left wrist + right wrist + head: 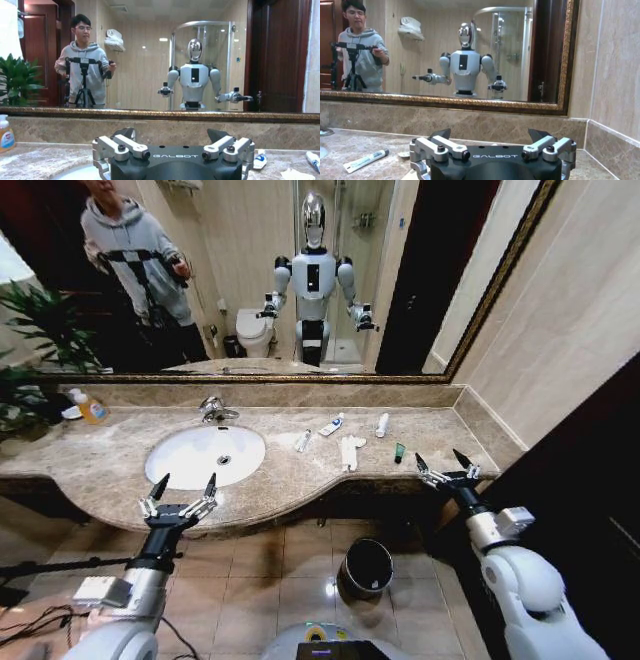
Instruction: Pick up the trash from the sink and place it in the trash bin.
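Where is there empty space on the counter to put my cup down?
Bare marble lies between the soap bottle and the sink, and along the front edge near the right tool. It is crowded right of the basin, around the trash.

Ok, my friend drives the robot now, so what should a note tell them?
Left tool: open, empty, hovering at the counter's front edge near the sink.
Right tool: open, empty, over the counter's right end.
Trash: lying on the marble counter right of the basin, not in it: two white tubes, a wrapper, a white bottle, a dark green tube.
Trash bin: on the floor below the counter.
Done: nothing picked up.
Left: bin every piece.
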